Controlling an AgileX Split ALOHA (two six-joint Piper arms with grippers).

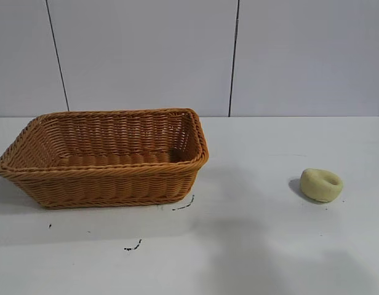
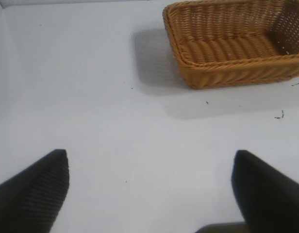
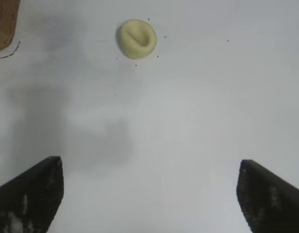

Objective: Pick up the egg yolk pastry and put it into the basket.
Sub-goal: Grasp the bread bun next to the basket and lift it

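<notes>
The egg yolk pastry, a small pale yellow lump with a dimple, lies on the white table at the right; it also shows in the right wrist view. The orange-brown wicker basket stands at the left, empty; it also shows in the left wrist view. My right gripper is open and empty above bare table, well short of the pastry. My left gripper is open and empty over bare table, apart from the basket. Neither gripper shows in the exterior view.
A corner of the basket shows at the edge of the right wrist view. Small dark marks lie on the table in front of the basket. A white panelled wall stands behind the table.
</notes>
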